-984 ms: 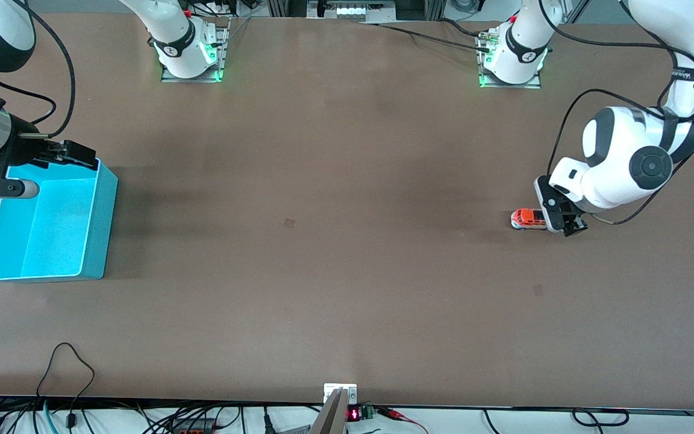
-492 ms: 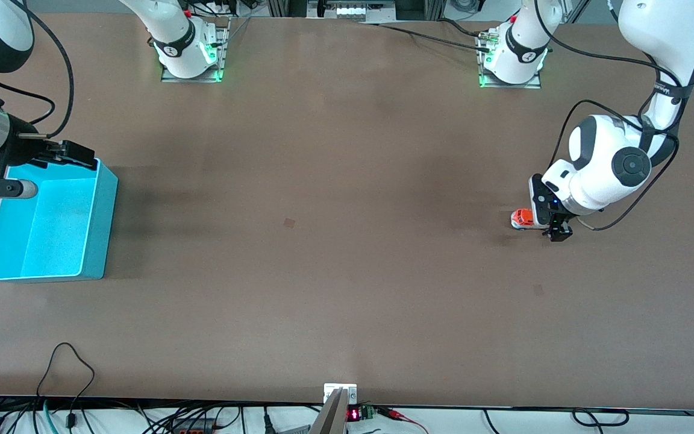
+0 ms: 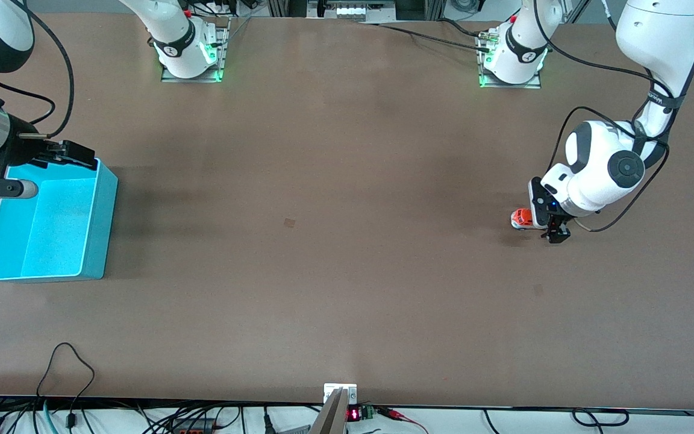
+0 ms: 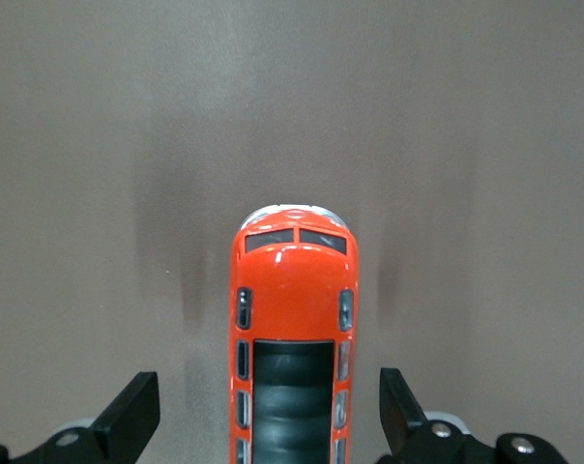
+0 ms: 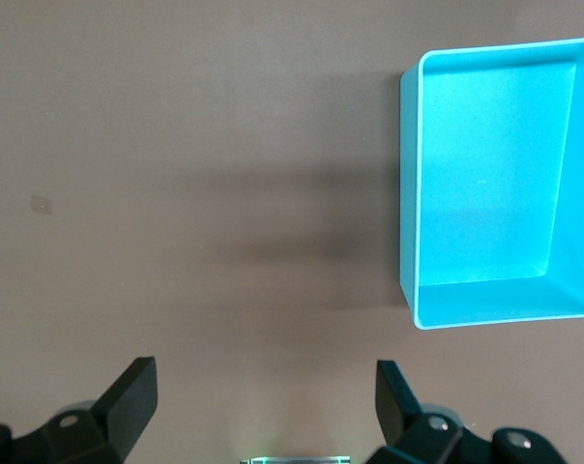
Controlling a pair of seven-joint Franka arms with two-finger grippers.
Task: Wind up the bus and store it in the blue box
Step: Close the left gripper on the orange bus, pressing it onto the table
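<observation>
While the left claw (image 4: 269, 425) straddles the bus (image 4: 292, 338) fingers wide, nothing's gripped; winding and storing remain. Right claw (image 5: 263, 406) waits wide near the empty blue box (image 3: 99, 229).

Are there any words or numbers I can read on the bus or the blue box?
Bus: no words or numbers show on its roof.
Blue box: plain, no text.
Small display at the table edge nearest the front camera: red digits, too small to read.
</observation>
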